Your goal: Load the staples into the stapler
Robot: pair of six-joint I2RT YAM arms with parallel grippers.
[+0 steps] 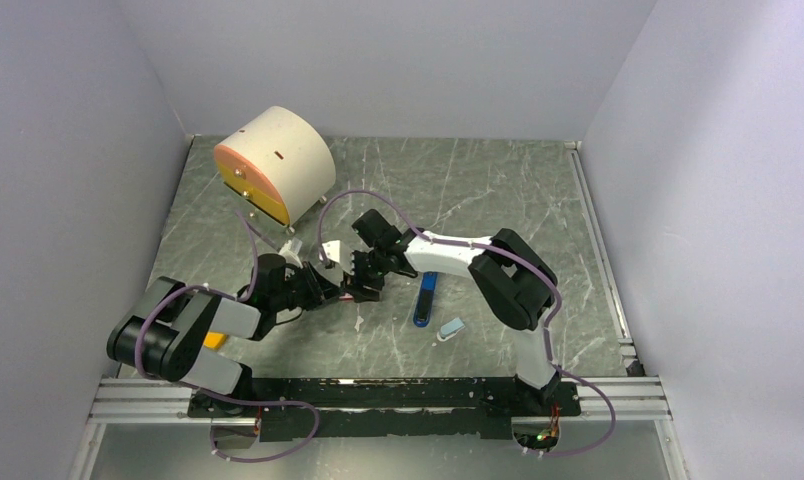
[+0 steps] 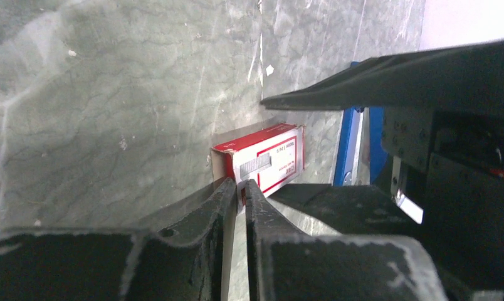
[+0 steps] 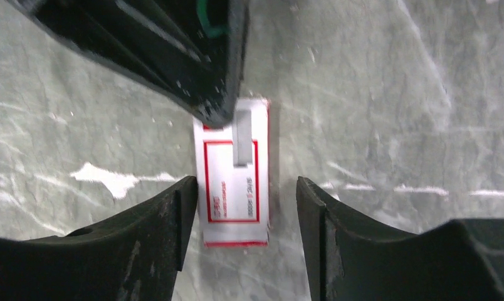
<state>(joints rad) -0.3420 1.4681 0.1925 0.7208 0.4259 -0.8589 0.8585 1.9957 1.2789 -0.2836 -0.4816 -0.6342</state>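
Staples (unseen): judged light, brittle, slick, pinch long sides | left hand (image 2: 239, 185) was near-shut at end of red-and-white box (image 3: 232, 188), hold unclear | right hand (image 3: 244, 185) gaped astride it, empty.

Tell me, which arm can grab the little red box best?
Probably right: the right fingers stand open on either side of the box, while the left fingers are nearly shut at one end.

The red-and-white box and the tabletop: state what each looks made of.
The box: thin printed card, slightly glossy; a brownish raw flap shows at its open end. The tabletop: grey-green veined stone or a stone-look laminate, low sheen; the pictures cannot settle which.
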